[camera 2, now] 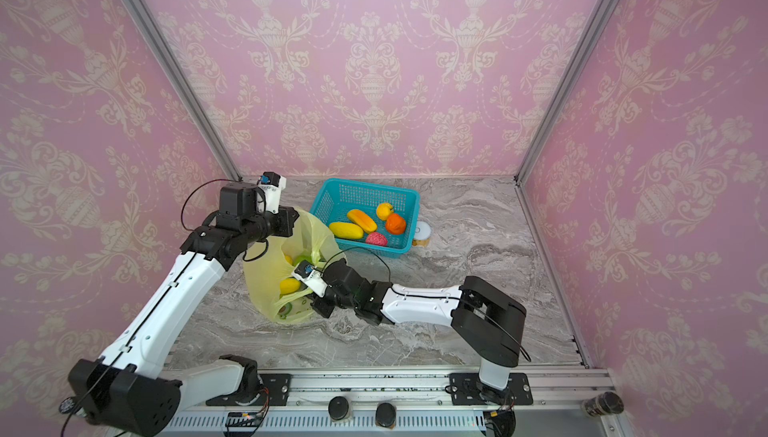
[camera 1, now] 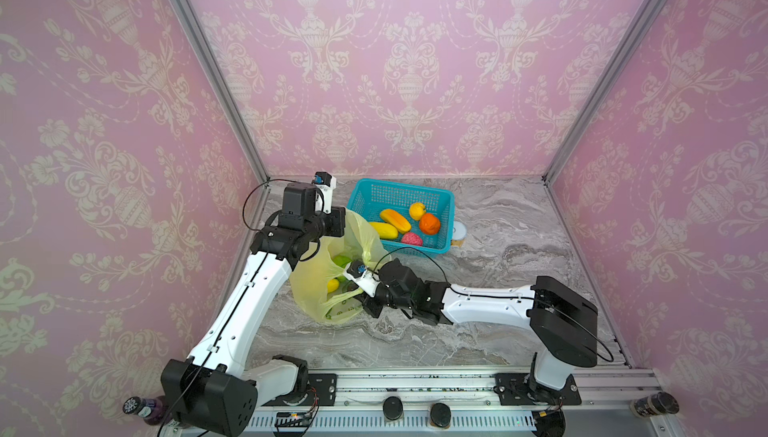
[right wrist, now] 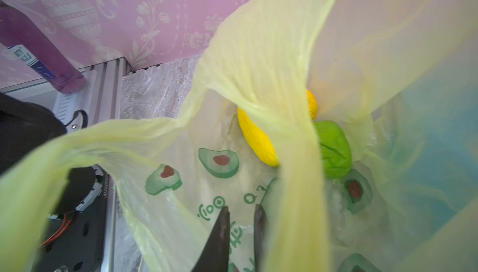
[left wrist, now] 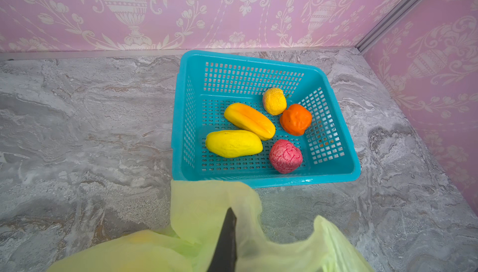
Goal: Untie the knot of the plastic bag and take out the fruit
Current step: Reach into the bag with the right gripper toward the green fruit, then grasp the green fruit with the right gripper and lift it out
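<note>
The yellow-green plastic bag (camera 1: 311, 289) stands open at the table's left. My left gripper (left wrist: 231, 212) is shut on its far rim and holds it up; a single dark finger shows through the film. My right gripper (right wrist: 241, 210) reaches into the bag's mouth, fingers a narrow gap apart with nothing between them. Inside the bag lie a long yellow fruit (right wrist: 258, 138), a green one (right wrist: 335, 149) and a yellow-orange one (right wrist: 311, 102). Several more fruit lie in the teal basket (camera 1: 440, 196), among them an orange one (camera 1: 429, 223) and a pink-red one (camera 1: 411, 239). The knot does not show; handle strips (right wrist: 297, 154) stretch loose across the mouth.
A small round can (camera 1: 459, 233) stands against the basket's right side. A purple bottle (camera 1: 143, 408) and a dark bottle (camera 1: 654, 406) stand at the front corners by the metal rail (camera 1: 415, 389). Pink walls close in the table on three sides.
</note>
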`<state>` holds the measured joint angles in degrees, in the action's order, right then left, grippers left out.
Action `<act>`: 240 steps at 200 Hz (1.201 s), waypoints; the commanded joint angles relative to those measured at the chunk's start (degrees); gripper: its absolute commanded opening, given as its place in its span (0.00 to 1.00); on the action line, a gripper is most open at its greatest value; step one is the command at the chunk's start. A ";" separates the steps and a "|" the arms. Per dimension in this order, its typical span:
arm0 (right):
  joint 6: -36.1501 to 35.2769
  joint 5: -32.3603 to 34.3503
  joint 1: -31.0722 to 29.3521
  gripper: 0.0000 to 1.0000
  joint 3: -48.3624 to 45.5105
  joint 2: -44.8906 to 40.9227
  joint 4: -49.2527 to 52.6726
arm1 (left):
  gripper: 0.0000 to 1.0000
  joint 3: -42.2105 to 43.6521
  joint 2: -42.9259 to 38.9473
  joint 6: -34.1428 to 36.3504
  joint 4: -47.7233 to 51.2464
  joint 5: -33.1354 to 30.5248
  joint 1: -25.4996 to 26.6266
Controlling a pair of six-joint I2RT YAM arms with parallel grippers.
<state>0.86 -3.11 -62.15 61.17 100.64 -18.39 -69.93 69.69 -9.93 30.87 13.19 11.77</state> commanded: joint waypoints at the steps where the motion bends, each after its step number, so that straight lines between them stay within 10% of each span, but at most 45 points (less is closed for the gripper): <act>1: 2.01 3.15 0.89 0.18 1.31 0.73 1.69 | 0.00 -0.21 -1.45 -0.26 -0.36 0.21 -0.43; 28: 4.28 3.59 2.68 0.19 5.44 5.36 4.38 | 0.00 -0.12 -1.59 -0.22 -0.41 0.30 -0.41; 140: 8.46 10.31 3.41 0.83 34.42 26.68 20.51 | 0.00 -0.03 -1.15 -0.59 -0.96 2.02 -0.43; 240: 16.55 16.40 3.26 0.64 51.08 39.67 28.16 | 0.00 0.23 -1.25 -1.14 -2.09 5.14 -0.43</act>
<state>15.14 12.12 -58.96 111.96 139.61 6.59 -69.93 69.36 -9.96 29.61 16.43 11.77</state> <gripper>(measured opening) 0.683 0.047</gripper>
